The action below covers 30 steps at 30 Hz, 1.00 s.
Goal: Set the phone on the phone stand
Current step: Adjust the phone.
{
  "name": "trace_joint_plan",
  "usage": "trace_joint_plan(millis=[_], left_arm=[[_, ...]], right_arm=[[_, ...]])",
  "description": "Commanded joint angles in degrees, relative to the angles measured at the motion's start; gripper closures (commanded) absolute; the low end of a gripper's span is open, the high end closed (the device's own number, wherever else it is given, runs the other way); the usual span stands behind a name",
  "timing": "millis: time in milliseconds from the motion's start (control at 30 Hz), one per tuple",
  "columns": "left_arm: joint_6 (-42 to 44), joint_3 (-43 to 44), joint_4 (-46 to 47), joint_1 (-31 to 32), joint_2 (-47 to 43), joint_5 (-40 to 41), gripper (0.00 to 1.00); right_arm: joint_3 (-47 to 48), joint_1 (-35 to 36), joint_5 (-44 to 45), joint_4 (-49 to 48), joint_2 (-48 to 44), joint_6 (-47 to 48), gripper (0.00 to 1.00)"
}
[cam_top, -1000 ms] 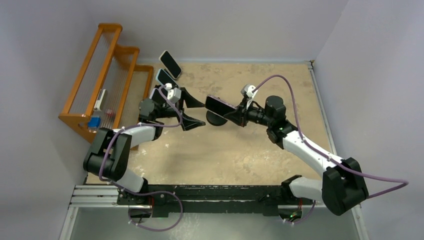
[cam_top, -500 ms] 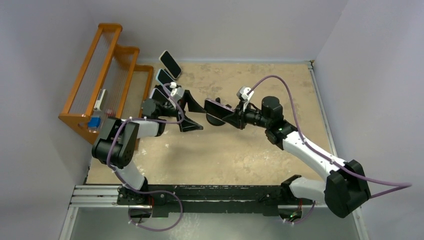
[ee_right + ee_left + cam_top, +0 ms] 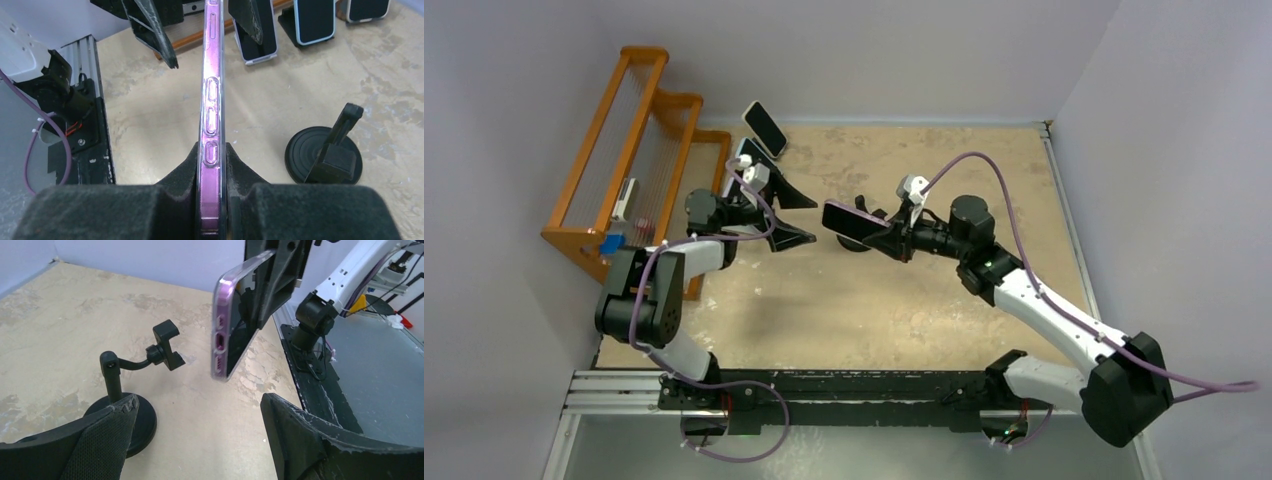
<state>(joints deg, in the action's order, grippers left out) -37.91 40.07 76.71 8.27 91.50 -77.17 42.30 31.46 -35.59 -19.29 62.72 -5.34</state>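
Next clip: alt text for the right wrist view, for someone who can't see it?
The right gripper clamps a purple-cased phone edge-on above the table. A black phone stand sits at lower right, not touching it; beyond, the left gripper hangs open near three propped phones.

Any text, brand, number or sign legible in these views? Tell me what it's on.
No readable text in any view.
Purple-cased phone in the right hand: only buttons and ports show, no marking.
Phone stand: plain black, no label.
White item and blue item on the wooden rack: too small to read.
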Motion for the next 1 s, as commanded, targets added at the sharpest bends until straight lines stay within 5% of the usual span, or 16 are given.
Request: trace_joint_plan(millis=[0, 100, 400, 500, 667, 833, 900, 967], left_arm=[[-9.17, 2.66, 13.83, 0.4, 3.44, -4.37, 0.11], [-17.96, 4.46, 23.3, 1.04, 6.39, -6.97, 0.11], [-16.26, 7.63, 21.77, 3.76, 9.61, -7.56, 0.12], [-17.91, 8.38, 23.66, 3.86, 10.23, -8.19, 0.33], [-19.52, 10.19, 23.76, 3.92, 10.31, -11.15, 1.0], [-18.56, 9.14, 23.87, 3.86, 8.16, -10.85, 1.0], [-17.82, 8.54, 23.9, 3.86, 7.19, -9.5, 1.0], [-17.01, 7.93, 23.87, 3.79, 6.06, -7.76, 1.0]], right_arm=[[4.54, 0.75, -2.27, -6.63, 2.29, -0.62, 1.0], [6.14, 1.72, -2.46, -6.74, 4.62, -0.15, 1.0], [11.25, 6.77, -2.16, -5.61, 9.92, 1.09, 1.0], [12.36, 7.7, -2.07, -4.53, 11.7, 1.42, 1.0], [13.12, 7.94, -1.94, -3.56, 14.36, 1.4, 1.0], [12.6, 7.97, -0.48, -5.49, 15.01, 0.75, 1.0], [10.86, 8.0, -0.26, -8.03, 14.11, 0.08, 0.76], [7.66, 8.0, -1.36, -12.44, 12.42, -1.28, 0.63]])
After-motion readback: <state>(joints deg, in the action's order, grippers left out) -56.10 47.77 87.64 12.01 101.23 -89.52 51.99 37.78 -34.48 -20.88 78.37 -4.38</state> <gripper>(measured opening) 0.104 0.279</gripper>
